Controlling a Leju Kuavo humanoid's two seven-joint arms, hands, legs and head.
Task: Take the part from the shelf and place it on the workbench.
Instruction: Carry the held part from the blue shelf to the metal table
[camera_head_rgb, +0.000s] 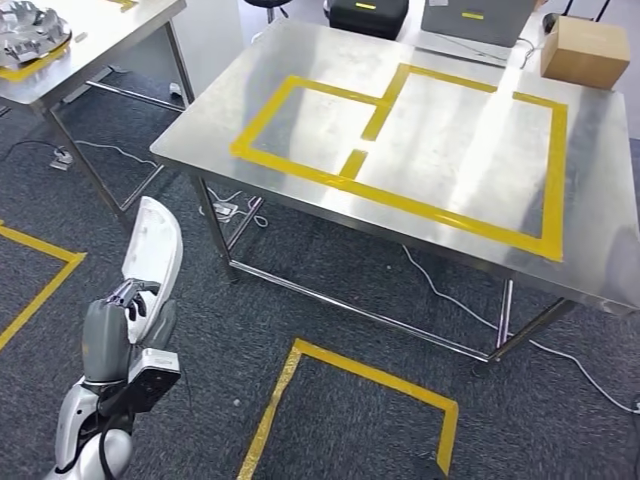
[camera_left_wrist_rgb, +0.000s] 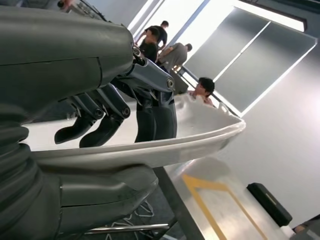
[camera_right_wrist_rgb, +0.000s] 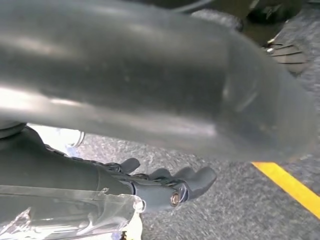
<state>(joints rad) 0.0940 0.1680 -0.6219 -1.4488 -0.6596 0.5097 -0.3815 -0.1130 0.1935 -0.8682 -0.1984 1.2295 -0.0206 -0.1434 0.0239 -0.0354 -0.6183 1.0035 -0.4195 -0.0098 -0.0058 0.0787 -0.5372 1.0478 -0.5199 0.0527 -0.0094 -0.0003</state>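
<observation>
Held the white curved plastic shell part (camera_head_rgb: 155, 255) upright in the left hand (camera_head_rgb: 124, 310), low and left of the steel tabletop (camera_head_rgb: 596, 180). Looked light, stiff, smooth; gripped at the rim. Right hand (camera_right_wrist_rgb: 166, 185): grasp unclear.

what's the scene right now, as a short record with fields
part: white curved shell, upright
left hand: grips the part, fingers on its inner face, thumb beneath
right hand: by the carpet; grip cannot be told
workbench: steel top with yellow tape boxes, ahead of the robot
behind bench: cardboard box at far right corner
part on bench: not yet
</observation>
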